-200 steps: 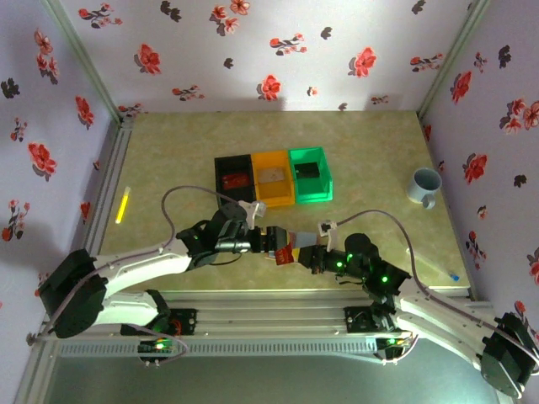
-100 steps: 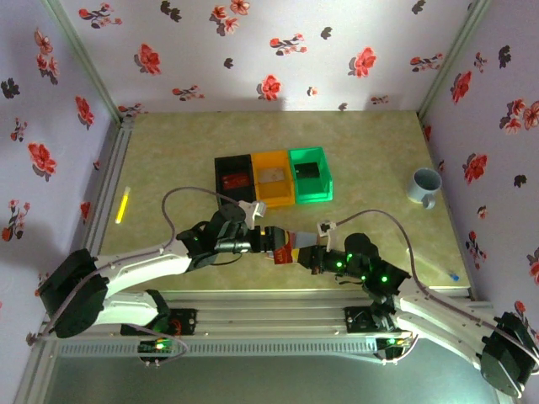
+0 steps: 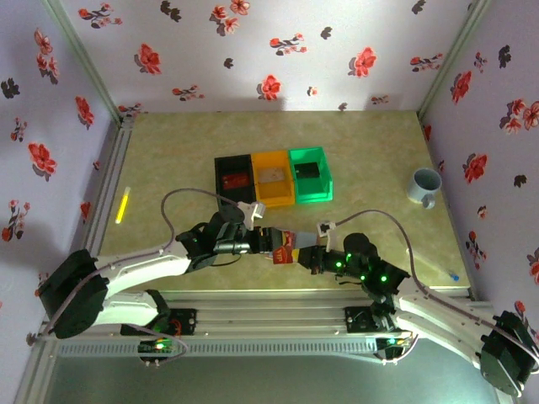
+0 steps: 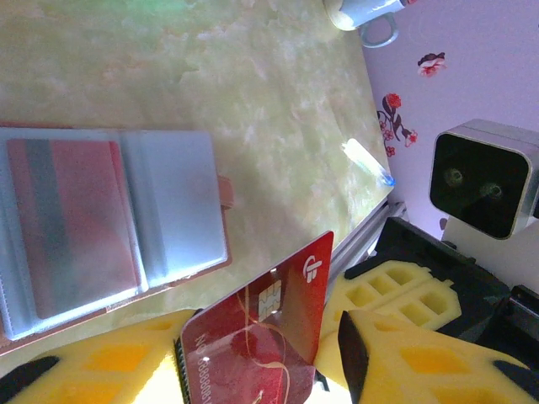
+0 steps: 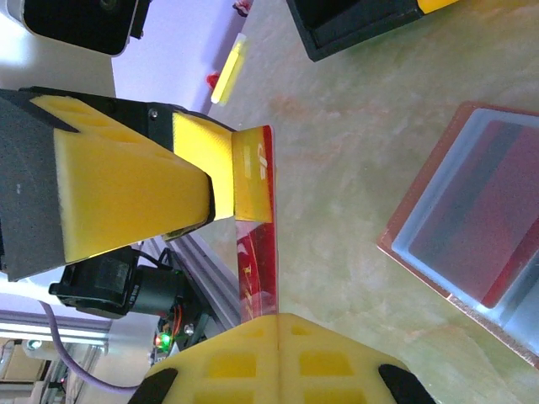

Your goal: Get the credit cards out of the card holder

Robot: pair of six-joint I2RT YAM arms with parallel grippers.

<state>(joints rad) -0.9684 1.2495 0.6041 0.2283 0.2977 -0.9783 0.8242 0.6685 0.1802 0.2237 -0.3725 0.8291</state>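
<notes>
The right gripper (image 5: 278, 324) had its pads pressed together on one end of a red card (image 4: 269, 328). The left gripper (image 4: 261, 362) stood with its jaws apart on either side of that card, one pad (image 5: 244, 177) touching its face, the gap narrower than a second before. The card showed a gold chip, a white emblem and raised digits too blurred to read, and the card holder (image 4: 177, 210) lay open on the table (image 4: 278, 101) at ten o'clock from it in the left wrist view, a second card (image 4: 76, 219) in its left pocket.
</notes>
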